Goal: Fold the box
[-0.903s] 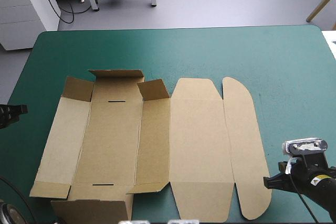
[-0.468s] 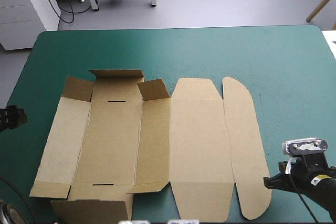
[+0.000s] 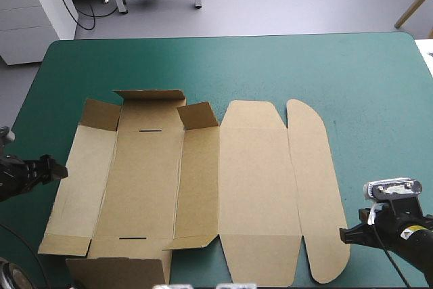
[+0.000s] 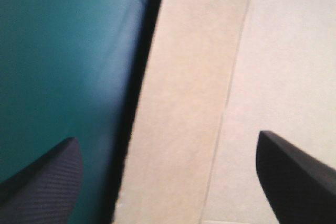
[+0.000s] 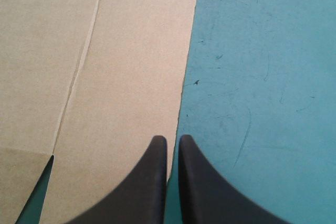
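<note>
Your left jaws, spread, are still coming down to the box (image 3: 203, 187), so folding has yet to start; right jaws sit pressed together.

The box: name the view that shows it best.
The high view: nearly the whole box lies flat on the teal-green cover, small flaps raised at its left part. The left wrist view shows only its left edge strip, the right wrist view only its right edge.

The left arm (image 3: 26, 174) is held low at the left edge of the table (image 3: 223, 65) with its jaws spread wide apart, while the right arm (image 3: 400, 229) is held by the table's near right corner, its jaws set together with only a narrow slit between.
</note>
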